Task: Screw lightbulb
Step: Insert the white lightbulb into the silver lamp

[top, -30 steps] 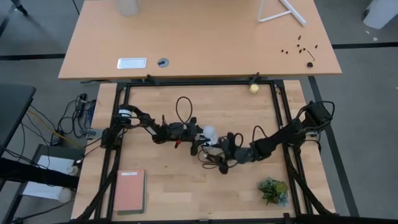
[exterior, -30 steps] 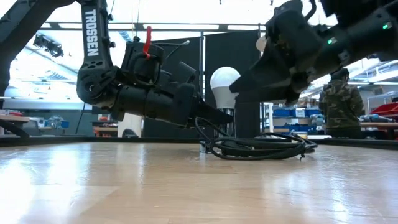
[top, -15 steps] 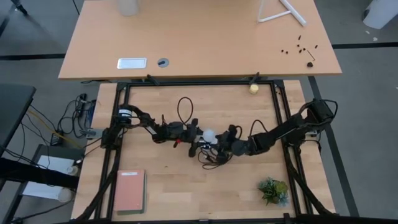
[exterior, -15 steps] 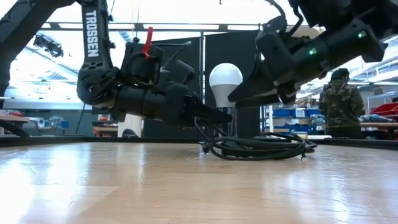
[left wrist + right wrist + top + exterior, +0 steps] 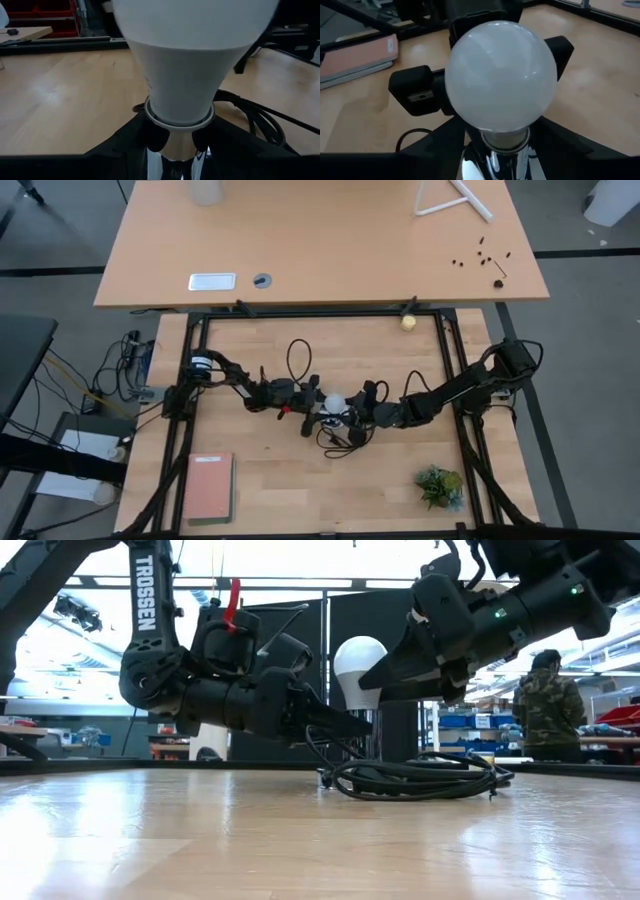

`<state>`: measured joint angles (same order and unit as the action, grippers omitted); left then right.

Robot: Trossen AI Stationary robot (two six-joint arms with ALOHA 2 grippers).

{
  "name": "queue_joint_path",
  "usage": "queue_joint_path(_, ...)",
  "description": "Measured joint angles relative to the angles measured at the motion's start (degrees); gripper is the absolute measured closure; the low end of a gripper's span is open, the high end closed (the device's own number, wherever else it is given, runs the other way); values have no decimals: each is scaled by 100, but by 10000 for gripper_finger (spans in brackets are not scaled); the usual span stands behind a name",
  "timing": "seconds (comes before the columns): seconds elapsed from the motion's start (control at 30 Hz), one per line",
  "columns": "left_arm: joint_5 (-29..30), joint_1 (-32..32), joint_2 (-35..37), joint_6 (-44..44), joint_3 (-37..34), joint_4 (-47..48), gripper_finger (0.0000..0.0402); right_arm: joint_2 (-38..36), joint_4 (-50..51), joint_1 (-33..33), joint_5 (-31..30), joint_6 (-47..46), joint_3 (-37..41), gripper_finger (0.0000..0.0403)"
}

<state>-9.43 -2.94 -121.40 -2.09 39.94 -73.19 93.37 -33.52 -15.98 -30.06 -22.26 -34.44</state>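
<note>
- The small white frosted pear-shaped lightbulb (image 5: pixel 335 401) stands upright, round end up, near the middle of the pale wooden table (image 5: pixel 260 480).
- Its narrow base sits in a shiny silver metal socket (image 5: pixel 170 155), just above a coil of black cord (image 5: pixel 415 778) lying on the table.
- The left gripper (image 5: pixel 318 412) reaches the lightbulb from one side, low down; its dark fingers (image 5: pixel 125 142) sit narrowly on either side of the silver socket under the bulb's neck.
- The right gripper (image 5: pixel 357 407) meets the lightbulb from the opposite side, its dark fingers (image 5: pixel 400 665) set against the bulb's lower part; I cannot tell whether they grip it.
- Beyond the lightbulb, in the room behind, stands a person in a camouflage jacket (image 5: pixel 548 705).
</note>
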Motion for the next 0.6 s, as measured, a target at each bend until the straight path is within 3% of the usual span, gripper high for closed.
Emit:
queue_joint_path(0.2, 295, -2, 0, 217, -4, -10, 211, 1, 140, -299, -30, -323, -7, 174)
queue_joint_path(0.37, 876, -61, 0, 317, 13, -8, 211, 1, -4, -569, 239, -482, -41, 175)
queue_joint_path(0.6, 485, -58, 4, 157, 13, 38, 211, -38, 614, -667, -847, -597, -37, 175)
